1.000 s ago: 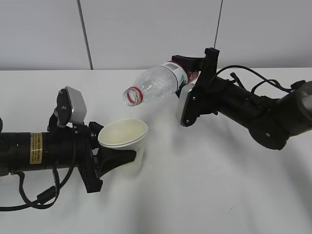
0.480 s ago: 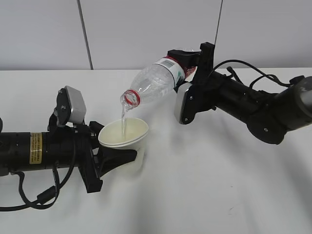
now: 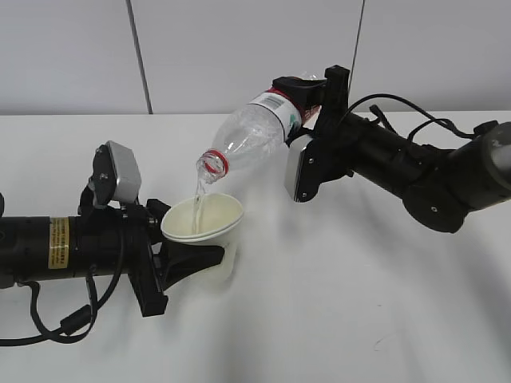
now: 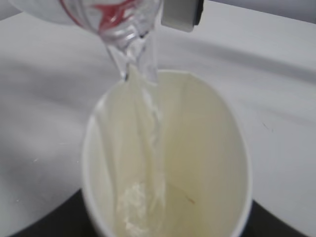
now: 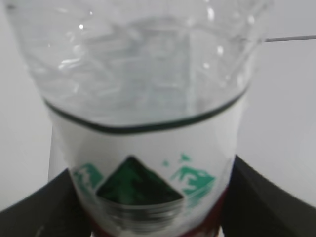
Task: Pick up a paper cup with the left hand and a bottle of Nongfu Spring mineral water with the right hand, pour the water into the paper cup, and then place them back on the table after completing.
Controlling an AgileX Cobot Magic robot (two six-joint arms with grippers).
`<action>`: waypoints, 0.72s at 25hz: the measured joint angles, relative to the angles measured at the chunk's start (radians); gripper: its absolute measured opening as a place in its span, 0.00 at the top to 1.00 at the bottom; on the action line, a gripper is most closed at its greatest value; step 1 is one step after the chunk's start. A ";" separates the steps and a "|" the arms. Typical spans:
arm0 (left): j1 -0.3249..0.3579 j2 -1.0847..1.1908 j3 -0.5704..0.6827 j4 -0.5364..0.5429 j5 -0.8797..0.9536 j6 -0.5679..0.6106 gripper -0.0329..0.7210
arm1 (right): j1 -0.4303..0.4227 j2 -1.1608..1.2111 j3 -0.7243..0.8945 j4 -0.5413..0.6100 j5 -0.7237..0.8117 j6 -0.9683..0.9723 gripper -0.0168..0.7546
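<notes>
My left gripper, on the arm with the yellow sticker, is shut on a white paper cup and holds it tilted to the left just above the table. The cup fills the left wrist view, with water in its bottom. My right gripper is shut on the labelled end of a clear Nongfu Spring bottle, tilted mouth-down to the left. Its open red-ringed neck hangs over the cup, and a stream of water runs into it. The bottle's white label with green mountains fills the right wrist view.
The white table spreads under both arms. A grey wall with two vertical seams stands behind. Black cables trail from the right arm and under the left arm.
My right gripper has tipped the bottle further mouth-down. Water that was not flowing a second ago now pours into the cup. The left arm has held still.
</notes>
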 joint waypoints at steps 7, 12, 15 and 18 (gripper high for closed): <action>0.000 0.000 0.000 0.000 0.000 0.000 0.51 | 0.000 0.000 -0.002 0.000 0.000 -0.010 0.36; 0.000 0.000 0.000 0.001 0.000 0.000 0.51 | 0.000 0.000 -0.002 0.000 0.000 -0.028 0.36; 0.000 0.000 0.000 0.001 0.000 0.000 0.51 | 0.000 0.000 -0.002 0.000 0.000 -0.037 0.36; 0.000 0.000 0.000 0.001 0.001 0.000 0.51 | 0.000 0.000 -0.002 0.000 -0.002 -0.045 0.36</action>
